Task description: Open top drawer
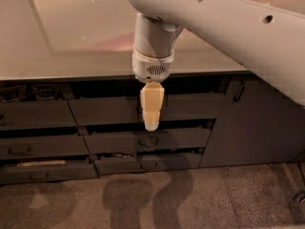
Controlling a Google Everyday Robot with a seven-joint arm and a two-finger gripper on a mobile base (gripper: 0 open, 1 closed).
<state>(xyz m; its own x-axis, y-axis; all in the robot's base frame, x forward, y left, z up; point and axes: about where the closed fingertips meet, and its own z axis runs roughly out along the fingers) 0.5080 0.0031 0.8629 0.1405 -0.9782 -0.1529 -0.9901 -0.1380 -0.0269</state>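
The top drawer (105, 109) is the wide dark grey front just under the countertop, in the middle column. It sits slightly out from the cabinet, with a dark gap above it. My gripper (151, 124) hangs straight down from the white arm, its cream tip in front of the drawer's centre. It covers the spot where the loop handle sits, so the handle is hidden. I cannot tell whether it touches the handle.
A pale countertop (71, 37) overhangs the drawers. Below the top drawer are a middle drawer (190, 137) and a bottom drawer (119, 165), both partly out. More drawers (33, 114) stand at the left. A tall dark cabinet door (252, 128) is at the right. Carpet lies below.
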